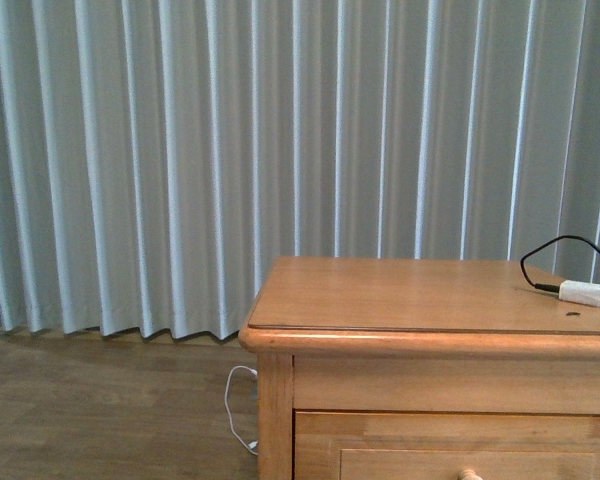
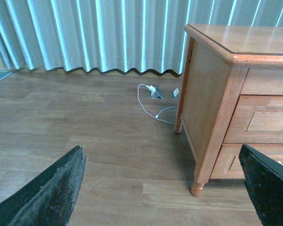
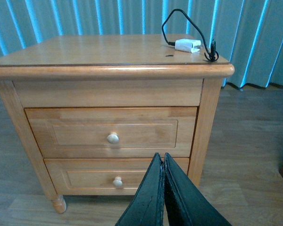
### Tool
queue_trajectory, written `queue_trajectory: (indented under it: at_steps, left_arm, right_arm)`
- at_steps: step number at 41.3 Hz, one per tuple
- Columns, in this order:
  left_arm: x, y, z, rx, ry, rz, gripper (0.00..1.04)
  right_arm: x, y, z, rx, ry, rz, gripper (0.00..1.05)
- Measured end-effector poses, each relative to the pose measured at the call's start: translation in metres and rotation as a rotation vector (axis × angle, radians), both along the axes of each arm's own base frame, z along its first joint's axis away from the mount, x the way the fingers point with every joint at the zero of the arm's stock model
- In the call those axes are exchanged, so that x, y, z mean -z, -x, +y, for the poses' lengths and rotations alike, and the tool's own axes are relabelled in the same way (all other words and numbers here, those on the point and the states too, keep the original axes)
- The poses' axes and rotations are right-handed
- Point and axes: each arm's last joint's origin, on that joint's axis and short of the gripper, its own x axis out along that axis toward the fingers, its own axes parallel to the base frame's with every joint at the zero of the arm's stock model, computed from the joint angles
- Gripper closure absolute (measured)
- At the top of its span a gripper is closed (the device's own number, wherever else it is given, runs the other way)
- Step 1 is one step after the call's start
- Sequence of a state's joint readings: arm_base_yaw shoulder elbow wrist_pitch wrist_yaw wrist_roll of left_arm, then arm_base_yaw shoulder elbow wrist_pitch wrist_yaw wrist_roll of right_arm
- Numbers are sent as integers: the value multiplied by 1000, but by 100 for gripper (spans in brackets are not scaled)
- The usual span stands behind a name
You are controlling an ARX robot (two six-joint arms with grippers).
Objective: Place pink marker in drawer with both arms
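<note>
In front of right arm: honey-coloured wooden dresser (image 3: 108, 70), upper drawer (image 3: 111, 133) fully closed, recessed panel front, small round knob (image 3: 112, 138). Pink marker not visible in any view. Right gripper (image 3: 163, 162) pressed together, holds nothing, hangs before lower drawer (image 3: 89, 176). Left gripper (image 2: 162, 188) wide apart, empty, above wood floor (image 2: 85, 127). White plug (image 3: 187, 45) with black cable (image 3: 188, 21) on dresser top. No readable writing.

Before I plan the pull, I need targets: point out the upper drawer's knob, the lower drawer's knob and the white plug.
upper drawer knob (image 3: 112, 138), right wrist view, round face.
lower drawer knob (image 3: 117, 181), right wrist view, its front.
white plug (image 3: 187, 45), right wrist view, middle of its body.
</note>
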State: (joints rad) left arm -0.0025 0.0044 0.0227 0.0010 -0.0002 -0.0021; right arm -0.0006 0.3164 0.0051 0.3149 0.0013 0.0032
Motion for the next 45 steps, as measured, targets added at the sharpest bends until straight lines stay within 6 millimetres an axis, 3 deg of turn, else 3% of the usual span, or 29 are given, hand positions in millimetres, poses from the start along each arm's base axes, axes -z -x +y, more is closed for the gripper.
queue_trajectory:
  at_steps: [37, 45]
  left_arm:
    - [0, 0, 0, 0, 0, 0, 6]
    - [0, 0, 0, 0, 0, 0, 6]
  right_arm:
    - [3, 20, 0, -2, 0, 1, 103]
    - [3, 20, 0, -2, 2, 1, 77]
